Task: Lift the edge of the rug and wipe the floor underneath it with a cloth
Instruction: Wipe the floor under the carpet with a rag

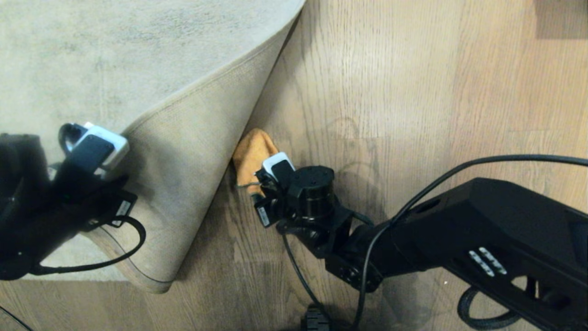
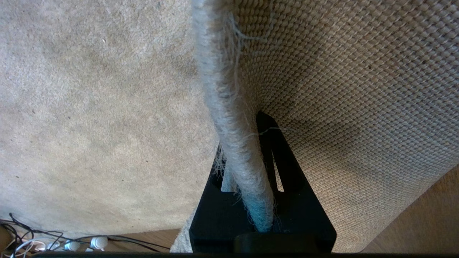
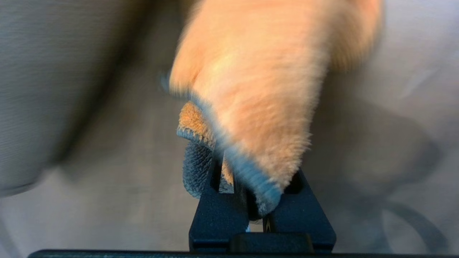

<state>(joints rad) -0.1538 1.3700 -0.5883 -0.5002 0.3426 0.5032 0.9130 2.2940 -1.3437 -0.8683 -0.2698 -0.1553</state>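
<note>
The rug edge showed beige woven backing; the cloth was orange; the floor brown wood-grain.

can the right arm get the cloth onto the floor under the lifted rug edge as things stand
Probably yes. The left gripper holds the rug edge up and folded back, baring the floor. The right gripper, shut on the cloth, is already beside the fold with nothing between.

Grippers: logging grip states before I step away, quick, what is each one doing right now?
Left gripper: shut on the rug edge, holding it lifted.
Right gripper: shut on the cloth, down at the floor.
</note>
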